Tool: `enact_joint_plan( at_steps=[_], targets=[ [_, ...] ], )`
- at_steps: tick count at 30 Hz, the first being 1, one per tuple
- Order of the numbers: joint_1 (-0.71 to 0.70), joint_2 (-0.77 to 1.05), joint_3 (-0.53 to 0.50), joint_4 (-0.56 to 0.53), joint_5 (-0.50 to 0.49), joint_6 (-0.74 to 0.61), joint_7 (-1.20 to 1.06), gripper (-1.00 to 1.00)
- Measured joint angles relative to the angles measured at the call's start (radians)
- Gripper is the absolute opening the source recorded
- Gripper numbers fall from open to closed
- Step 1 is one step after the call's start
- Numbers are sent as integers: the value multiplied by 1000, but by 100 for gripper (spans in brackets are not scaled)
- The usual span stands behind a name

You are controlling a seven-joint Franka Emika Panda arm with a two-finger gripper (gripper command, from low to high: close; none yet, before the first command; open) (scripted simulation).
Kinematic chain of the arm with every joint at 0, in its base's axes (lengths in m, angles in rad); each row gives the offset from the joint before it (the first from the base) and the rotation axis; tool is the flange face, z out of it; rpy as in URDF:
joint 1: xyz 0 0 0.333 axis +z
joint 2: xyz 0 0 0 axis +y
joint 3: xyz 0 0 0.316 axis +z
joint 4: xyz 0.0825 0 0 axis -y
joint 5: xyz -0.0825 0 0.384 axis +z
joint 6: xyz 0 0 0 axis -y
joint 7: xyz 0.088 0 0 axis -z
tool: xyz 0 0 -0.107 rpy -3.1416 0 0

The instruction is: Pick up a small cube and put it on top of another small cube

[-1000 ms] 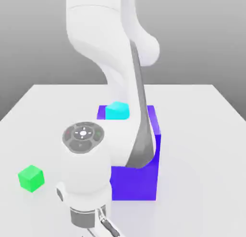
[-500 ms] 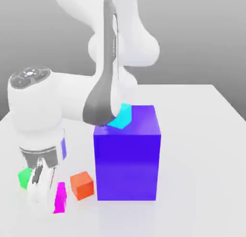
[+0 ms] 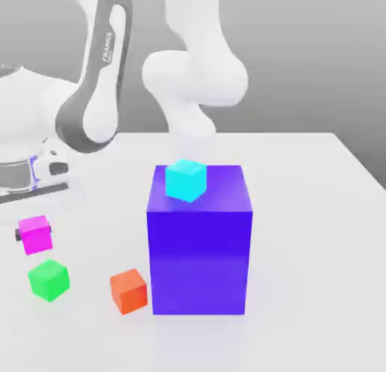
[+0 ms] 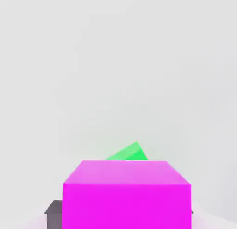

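The arm point(image 3: 98, 99) was bent low toward the exterior view's left. The small cube point(image 3: 35, 234) was gripped between the jaws point(image 3: 30, 236), held clear above the worktop point(image 3: 317, 235), the green cube point(image 3: 49, 279) lying just beneath.

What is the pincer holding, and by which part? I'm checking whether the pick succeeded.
The small magenta-pink cube, clamped by two opposite side faces, lifted above the green cube.
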Motion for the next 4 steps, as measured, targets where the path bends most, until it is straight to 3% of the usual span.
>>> enact_joint_plan(
  at_steps=[1, 2, 4],
  targets=[
    [-6, 35, 12, 1, 21, 32, -15, -100],
    [-11, 55, 21, 2, 34, 51, -24, 100],
    [-11, 55, 21, 2, 34, 51, -24, 100]
  ],
)
